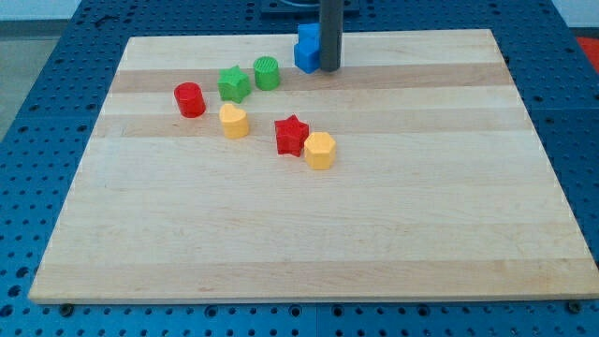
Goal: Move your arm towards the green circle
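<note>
The green circle [267, 72] stands near the view's top, left of centre, right beside a green star [234, 83]. My rod comes down from the top edge and my tip [329, 68] rests on the board to the right of the green circle, about a block's width and a half away. The tip touches or nearly touches the right side of two blue blocks [307, 49], which sit between it and the green circle.
A red cylinder [190, 99] stands at the left. A yellow block [234, 121] sits below the green star. A red star [291, 135] and a yellow hexagon [320, 150] touch near the middle. The wooden board [299, 234] lies on a blue perforated table.
</note>
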